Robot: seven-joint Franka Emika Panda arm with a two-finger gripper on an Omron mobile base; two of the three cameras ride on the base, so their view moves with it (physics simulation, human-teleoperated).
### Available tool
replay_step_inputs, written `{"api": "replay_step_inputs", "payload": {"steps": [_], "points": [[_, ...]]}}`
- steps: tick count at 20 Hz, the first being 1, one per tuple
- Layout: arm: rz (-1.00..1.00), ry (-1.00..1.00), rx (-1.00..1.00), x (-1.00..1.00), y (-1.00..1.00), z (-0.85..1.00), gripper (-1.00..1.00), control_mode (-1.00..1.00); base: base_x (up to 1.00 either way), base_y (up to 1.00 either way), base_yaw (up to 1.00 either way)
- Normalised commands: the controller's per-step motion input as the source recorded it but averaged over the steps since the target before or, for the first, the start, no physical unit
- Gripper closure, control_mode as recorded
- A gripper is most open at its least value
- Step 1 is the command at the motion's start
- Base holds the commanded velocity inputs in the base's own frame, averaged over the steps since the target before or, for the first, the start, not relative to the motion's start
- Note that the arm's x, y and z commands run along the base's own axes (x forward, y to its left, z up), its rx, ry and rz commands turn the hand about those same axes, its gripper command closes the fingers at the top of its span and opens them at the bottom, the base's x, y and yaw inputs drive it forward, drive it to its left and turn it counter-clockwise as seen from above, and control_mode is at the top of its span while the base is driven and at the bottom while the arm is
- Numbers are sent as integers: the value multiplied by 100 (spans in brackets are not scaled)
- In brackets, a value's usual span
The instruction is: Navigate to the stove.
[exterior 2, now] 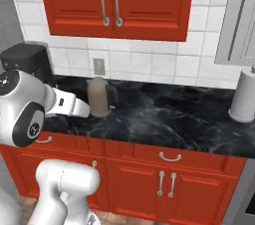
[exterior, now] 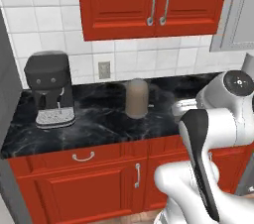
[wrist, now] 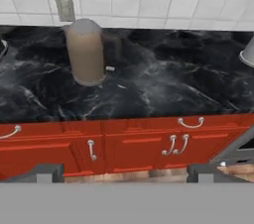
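Observation:
The stove is out of view. I face a black marble counter (exterior: 99, 124) over red base cabinets (exterior: 89, 183). My arm rises in front of it, folded at the elbow. In the hand view my gripper (wrist: 124, 174) is open, its two fingertips (wrist: 47, 172) far apart with nothing between them, and it looks down at the counter (wrist: 163, 89) and the drawer fronts (wrist: 149, 143).
A grey-brown canister (exterior: 136, 98) (exterior 2: 98, 97) (wrist: 85, 52) stands mid-counter under a wall outlet (exterior: 103, 69). A dark coffee machine (exterior: 49, 89) (exterior 2: 25, 62) sits left, a white paper roll (exterior 2: 244, 100) right. Red wall cabinets (exterior 2: 114, 0) hang above, a grey panel (exterior 2: 239, 20) at upper right.

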Motion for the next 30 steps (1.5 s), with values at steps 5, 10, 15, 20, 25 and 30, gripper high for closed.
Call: {"api": "replay_step_inputs", "payload": {"steps": [5, 10, 15, 20, 25, 30], "points": [[0, 0, 0, 0, 0, 0, -100, 100, -62, -100, 0], [0, 0, 0, 0, 0, 0, -100, 100, -28, -100, 0], [0, 0, 0, 0, 0, 0, -100, 100, -1, -100, 0], [0, 0, 0, 0, 0, 0, -100, 100, 0, -100, 1], [0, 0, 0, 0, 0, 0, -100, 100, -1, -100, 0], [0, 0, 0, 0, 0, 0, -100, 100, -3, -100, 0]]}}
